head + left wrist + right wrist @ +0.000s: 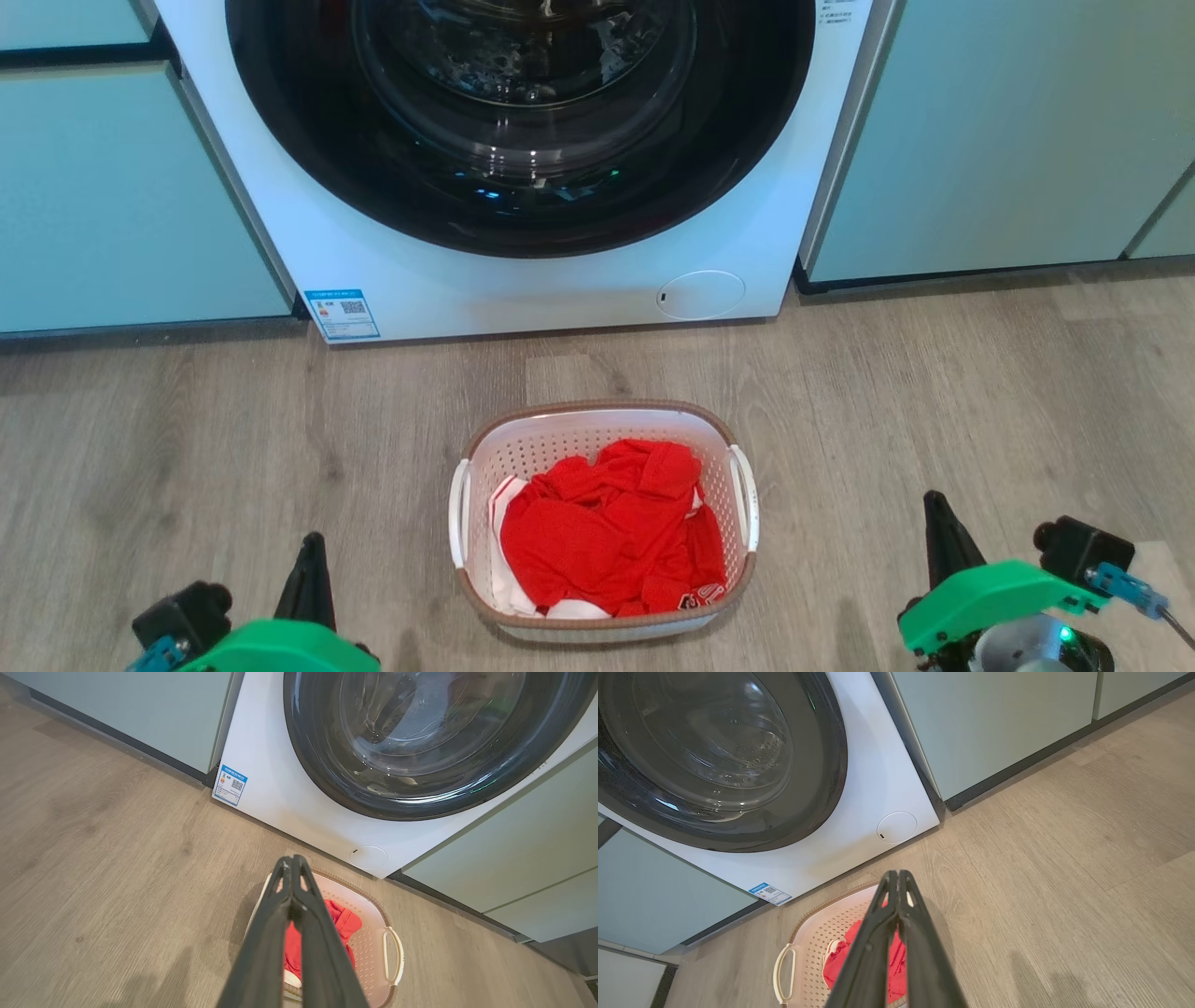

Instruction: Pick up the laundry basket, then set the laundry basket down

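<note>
Lowest in the head view, the left hand [312, 549] is sitting at seven o'clock and the right hand [936, 511] at five o'clock. Each is rising from a green housing with its long dark fingers pointing toward twelve o'clock. In both wrist views the two fingers of each hand are pressing together, tips meeting, and pinching nothing.

Between the hands, at six o'clock from the middle of the head view, the laundry basket [560, 446] is standing upright on the wooden floor [187, 448], apart from both hands. Its brown rim is running around white perforated walls. One white handle [457, 513] is showing on its nine o'clock side and another on its three o'clock side. A crumpled red garment [607, 532] with some white cloth under it is lying inside.

At twelve o'clock from the basket, near but not touching it, a white washing machine [560, 289] with a round dark glass door is facing the robot. Pale green cabinets [121, 205] are flanking it at nine and three o'clock.
</note>
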You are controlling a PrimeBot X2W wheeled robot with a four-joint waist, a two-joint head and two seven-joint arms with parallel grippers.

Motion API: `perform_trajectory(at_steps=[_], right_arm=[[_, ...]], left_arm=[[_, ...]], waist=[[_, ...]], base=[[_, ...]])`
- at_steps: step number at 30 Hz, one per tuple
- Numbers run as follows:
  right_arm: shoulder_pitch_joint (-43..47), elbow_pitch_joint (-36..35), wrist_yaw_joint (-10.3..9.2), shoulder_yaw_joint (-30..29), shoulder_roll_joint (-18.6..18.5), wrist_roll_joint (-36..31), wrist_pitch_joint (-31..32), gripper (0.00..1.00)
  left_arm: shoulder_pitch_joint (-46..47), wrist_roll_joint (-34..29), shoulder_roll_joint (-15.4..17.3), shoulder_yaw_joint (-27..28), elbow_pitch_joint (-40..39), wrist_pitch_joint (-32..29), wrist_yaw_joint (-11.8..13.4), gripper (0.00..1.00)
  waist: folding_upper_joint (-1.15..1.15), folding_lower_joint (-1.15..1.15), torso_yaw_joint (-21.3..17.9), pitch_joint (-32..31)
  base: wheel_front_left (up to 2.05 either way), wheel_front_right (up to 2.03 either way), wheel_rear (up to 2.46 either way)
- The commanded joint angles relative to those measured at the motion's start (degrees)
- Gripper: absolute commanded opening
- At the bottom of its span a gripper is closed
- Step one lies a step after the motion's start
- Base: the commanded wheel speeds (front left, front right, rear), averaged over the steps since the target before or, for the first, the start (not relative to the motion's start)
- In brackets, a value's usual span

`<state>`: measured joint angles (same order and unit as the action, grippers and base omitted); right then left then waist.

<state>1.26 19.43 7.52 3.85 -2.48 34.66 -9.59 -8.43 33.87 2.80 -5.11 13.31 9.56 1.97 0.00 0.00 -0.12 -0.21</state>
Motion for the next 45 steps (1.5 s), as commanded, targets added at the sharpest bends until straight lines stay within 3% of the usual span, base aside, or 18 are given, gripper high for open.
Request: perform_trajectory(at_steps=[1,45], right_arm=[[-3.3,-2.18,-0.01,-0.12,-0.97,1.81,0.26,0.0],[-5.23,-3.83,-0.02,-4.05,-1.5,30.15,7.14,0.0]], left_arm=[[2.82,1.73,0.7,1.06,-1.6,-0.46,-0.5,0.0],[8.54,30.31,1.04,5.37,-0.51,-7.41,-4.91,0.0]], waist=[[0.0,0.0,0.0,0.01],[0.0,0.0,0.06,0.2]], base=[[0.0,0.0,0.0],[0.0,0.0,0.0]])
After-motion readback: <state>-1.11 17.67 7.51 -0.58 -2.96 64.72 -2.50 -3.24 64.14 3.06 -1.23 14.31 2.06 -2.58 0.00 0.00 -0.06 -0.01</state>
